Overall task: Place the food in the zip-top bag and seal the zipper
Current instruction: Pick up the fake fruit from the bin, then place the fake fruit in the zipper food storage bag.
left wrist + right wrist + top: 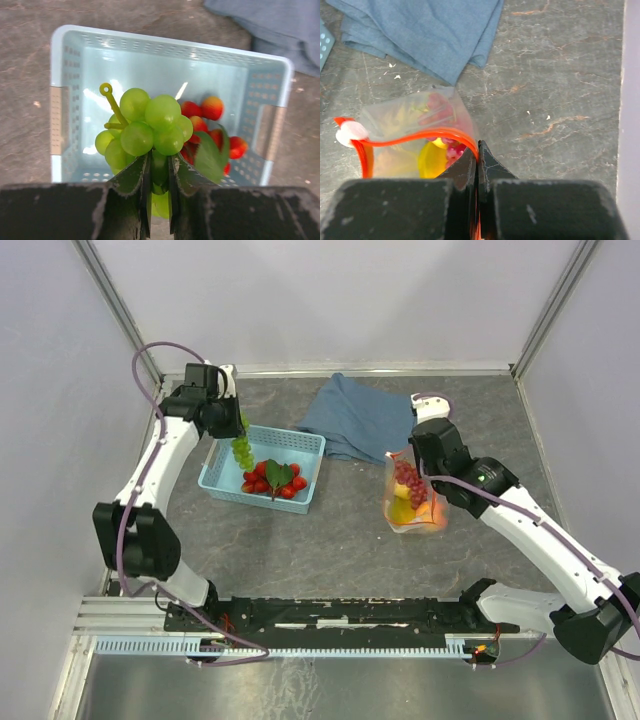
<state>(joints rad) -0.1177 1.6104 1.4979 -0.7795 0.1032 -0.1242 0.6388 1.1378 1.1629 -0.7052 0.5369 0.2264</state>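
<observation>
My left gripper (238, 428) (159, 162) is shut on a bunch of green grapes (242, 451) (150, 125), which hangs above the left end of a light blue basket (300, 433) (170, 42). Red strawberries (268, 481) (212, 107) and a green leaf (279, 476) (210, 157) lie in the basket. The zip-top bag (413, 504) (410, 117) stands to the right, holding dark red grapes (408, 481), a yellow banana (432, 160) and an orange peach (436, 510). My right gripper (398, 456) (478, 147) is shut on the bag's red-orange zipper (415, 138) at its right end. The mouth bows open, with the white slider (351, 132) at the far left.
A folded blue cloth (355, 415) (420, 30) lies on the grey table behind the bag and right of the basket. White walls close in the table on the left, back and right.
</observation>
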